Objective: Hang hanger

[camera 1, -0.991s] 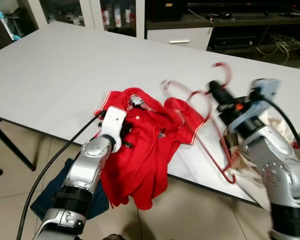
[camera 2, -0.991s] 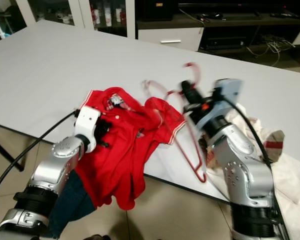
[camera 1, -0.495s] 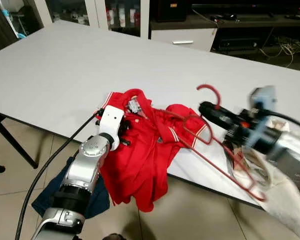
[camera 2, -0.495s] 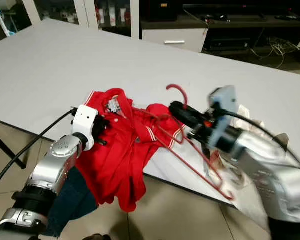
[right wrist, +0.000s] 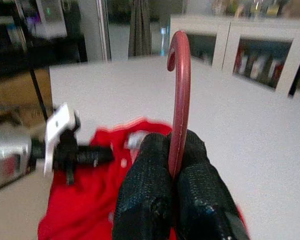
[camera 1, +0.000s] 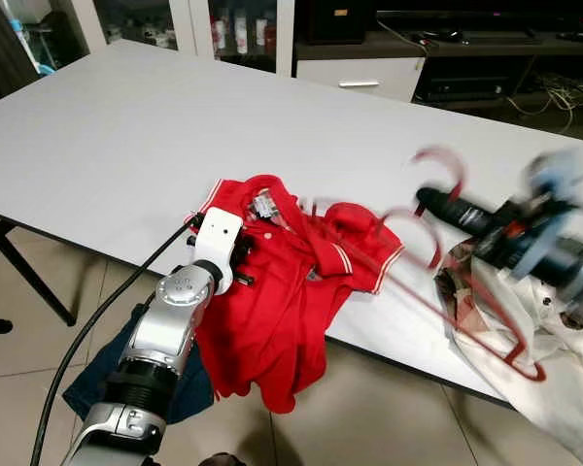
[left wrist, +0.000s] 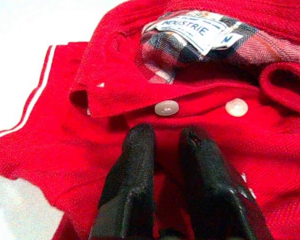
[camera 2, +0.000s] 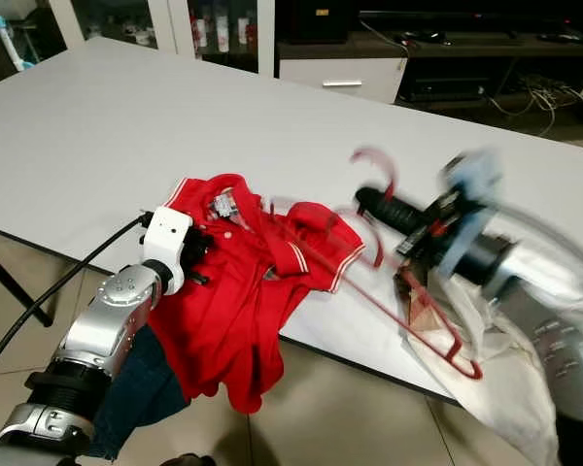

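Observation:
A red polo shirt lies at the table's front edge, its lower half hanging over. My left gripper is shut on the shirt's front just below the collar buttons, also seen from the head at the left gripper. My right gripper is shut on the neck of a red wire hanger, holding it above the table to the right of the shirt. The hanger is motion-blurred; its far end reaches over the shirt's right sleeve.
The large white table stretches back to low cabinets. A white cloth hangs off the table's front right corner under my right arm. A dark blue garment lies on the tiled floor below my left arm.
My right arm has swung the hanger to the right and a little up, drawing it back from the shirt. The left gripper stays on the shirt.

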{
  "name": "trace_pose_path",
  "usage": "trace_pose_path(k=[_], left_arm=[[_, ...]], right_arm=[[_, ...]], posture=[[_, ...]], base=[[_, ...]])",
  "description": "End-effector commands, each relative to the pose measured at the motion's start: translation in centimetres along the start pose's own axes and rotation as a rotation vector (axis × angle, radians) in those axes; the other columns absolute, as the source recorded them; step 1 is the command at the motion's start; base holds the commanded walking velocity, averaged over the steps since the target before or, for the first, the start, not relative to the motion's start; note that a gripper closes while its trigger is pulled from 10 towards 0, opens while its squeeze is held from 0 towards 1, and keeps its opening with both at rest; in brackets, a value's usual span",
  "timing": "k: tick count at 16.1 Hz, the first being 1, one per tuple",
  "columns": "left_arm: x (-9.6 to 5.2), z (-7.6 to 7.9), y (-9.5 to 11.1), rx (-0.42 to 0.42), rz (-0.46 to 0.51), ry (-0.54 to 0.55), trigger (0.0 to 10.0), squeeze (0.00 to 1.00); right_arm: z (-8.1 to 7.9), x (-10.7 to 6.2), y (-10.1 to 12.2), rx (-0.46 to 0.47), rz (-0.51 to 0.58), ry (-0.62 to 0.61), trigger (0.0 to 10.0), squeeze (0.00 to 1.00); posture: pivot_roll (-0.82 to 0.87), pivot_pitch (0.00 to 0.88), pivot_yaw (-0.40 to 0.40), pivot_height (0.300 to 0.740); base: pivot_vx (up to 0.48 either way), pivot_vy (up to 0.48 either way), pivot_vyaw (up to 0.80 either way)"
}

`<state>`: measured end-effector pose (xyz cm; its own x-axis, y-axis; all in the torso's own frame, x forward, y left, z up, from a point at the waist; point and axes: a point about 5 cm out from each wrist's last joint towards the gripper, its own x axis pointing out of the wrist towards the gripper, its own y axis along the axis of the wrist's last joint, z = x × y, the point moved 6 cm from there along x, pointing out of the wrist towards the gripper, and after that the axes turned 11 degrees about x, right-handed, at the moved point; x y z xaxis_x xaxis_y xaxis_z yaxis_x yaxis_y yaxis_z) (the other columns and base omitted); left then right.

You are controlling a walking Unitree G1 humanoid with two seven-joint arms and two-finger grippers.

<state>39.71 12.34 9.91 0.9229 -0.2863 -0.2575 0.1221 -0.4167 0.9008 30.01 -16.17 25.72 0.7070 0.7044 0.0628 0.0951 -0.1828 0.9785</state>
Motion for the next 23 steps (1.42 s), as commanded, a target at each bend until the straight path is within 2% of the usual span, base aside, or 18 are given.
trace_pose_path(k=[1, 3, 6, 9, 11, 12, 14, 16, 20, 21, 23], left_arm=[[0.2, 0.1, 0.3, 0.011, 0.004, -0.008, 10.0, 0.00], [0.3, 0.0, 0.3, 0.000, 0.005, -0.011, 10.0, 0.00], [0.4, 0.5, 1.0, -0.020, 0.059, -0.055, 10.0, 0.00], [0.5, 0.9, 0.6, -0.030, 0.037, -0.074, 10.0, 0.00], [0.5, 0.9, 0.5, -0.033, 0.039, -0.073, 10.0, 0.00], [0.5, 0.9, 0.5, -0.033, 0.040, -0.072, 10.0, 0.00], [0.6, 0.8, 0.6, -0.034, 0.041, -0.071, 10.0, 0.00], [0.6, 0.6, 0.6, -0.033, 0.042, -0.065, 10.0, 0.00], [0.4, 0.5, 0.3, -0.024, 0.038, -0.064, 10.0, 0.00], [0.4, 0.4, 0.3, -0.019, 0.039, -0.063, 10.0, 0.00], [0.4, 0.3, 0.4, -0.014, 0.041, -0.063, 10.0, 0.00]], right_arm=[[-0.8, -0.3, 1.0, 0.014, 0.052, 0.045, 10.0, 0.00], [-1.5, -0.4, 0.8, 0.057, 0.079, 0.074, 10.0, 0.00], [-4.1, -0.1, -0.5, 0.079, 0.056, 0.175, 10.0, 0.00], [-5.6, -1.0, 0.7, 0.096, 0.095, 0.262, 10.0, 0.00], [-6.8, -1.9, -0.3, 0.083, 0.027, 0.326, 10.0, 0.00], [-6.8, -2.2, -1.0, 0.073, -0.012, 0.326, 10.0, 0.00], [-6.0, -2.7, -1.7, 0.047, -0.069, 0.294, 10.0, 0.00], [-4.7, -3.3, -1.5, 0.017, -0.097, 0.238, 10.0, 0.00], [-2.4, -5.3, -2.0, -0.103, -0.215, 0.136, 10.0, 0.00], [-0.8, -6.1, -2.5, -0.158, -0.276, 0.067, 10.0, 0.00], [-0.1, -6.4, -2.9, -0.188, -0.323, 0.029, 10.0, 0.00]], posture=[[0.02, 0.080, -0.038, 0.740], [0.02, 0.082, -0.039, 0.740], [0.03, 0.084, -0.042, 0.740], [0.02, 0.087, -0.042, 0.740], [0.02, 0.090, -0.043, 0.740], [0.02, 0.092, -0.043, 0.740], [0.02, 0.093, -0.044, 0.740], [0.01, 0.104, -0.043, 0.740], [0.01, 0.113, -0.036, 0.740], [0.01, 0.112, -0.032, 0.740], [0.02, 0.110, -0.028, 0.740]], base=[[0.000, 0.000, 0.00], [0.000, 0.000, 0.00], [0.000, 0.000, 0.00], [0.000, 0.000, 0.00], [0.000, 0.000, 0.00], [0.000, 0.000, 0.00], [0.000, 0.000, 0.00], [0.000, 0.000, 0.00], [0.000, 0.000, 0.00], [0.000, 0.000, 0.00], [0.000, 0.000, 0.00]])
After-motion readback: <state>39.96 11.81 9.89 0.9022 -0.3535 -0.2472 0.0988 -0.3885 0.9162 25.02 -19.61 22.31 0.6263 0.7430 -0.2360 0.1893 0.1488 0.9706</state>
